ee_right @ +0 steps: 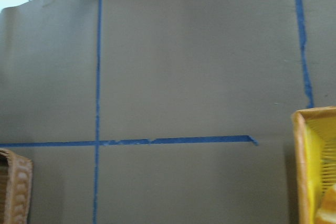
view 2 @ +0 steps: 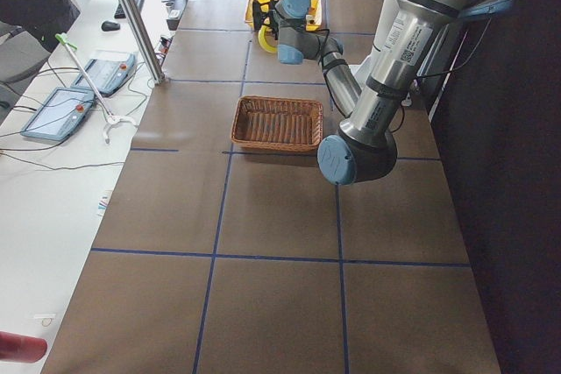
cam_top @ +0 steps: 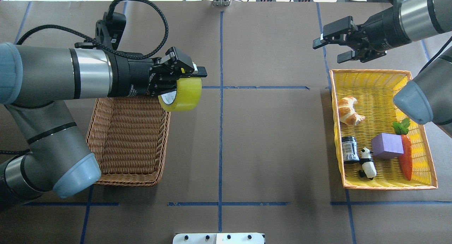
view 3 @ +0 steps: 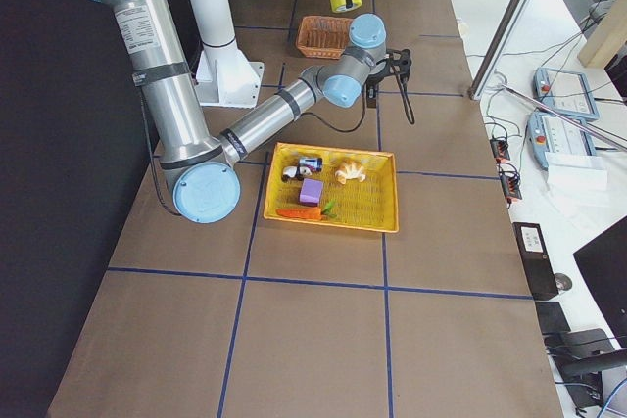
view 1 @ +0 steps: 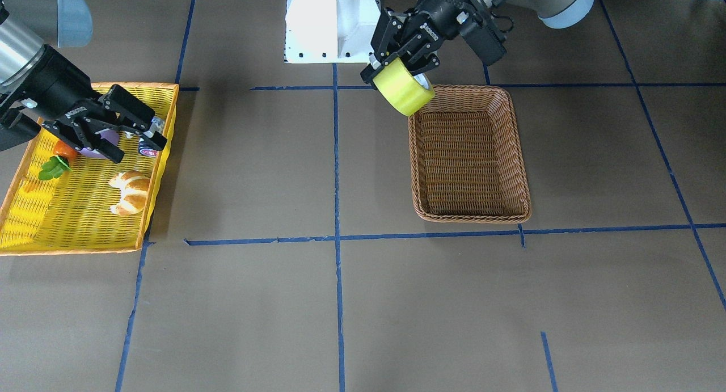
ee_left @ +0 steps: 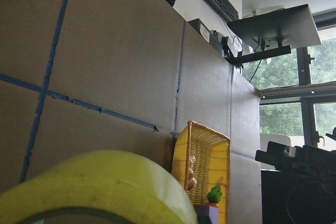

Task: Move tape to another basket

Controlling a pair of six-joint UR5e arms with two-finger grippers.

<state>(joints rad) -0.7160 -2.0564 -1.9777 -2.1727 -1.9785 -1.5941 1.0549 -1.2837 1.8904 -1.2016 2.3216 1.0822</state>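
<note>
My left gripper is shut on the tape, a yellow-green roll with a pale core. It holds the roll in the air over the far inner corner of the brown wicker basket. In the front view the tape hangs at the rim corner of the basket under the left gripper. The tape fills the bottom of the left wrist view. My right gripper is open and empty, in the air by the far inner corner of the yellow basket.
The yellow basket with an orange rim holds a croissant, a purple block, a carrot, a panda figure and a dark can. The robot's white base stands between the arms.
</note>
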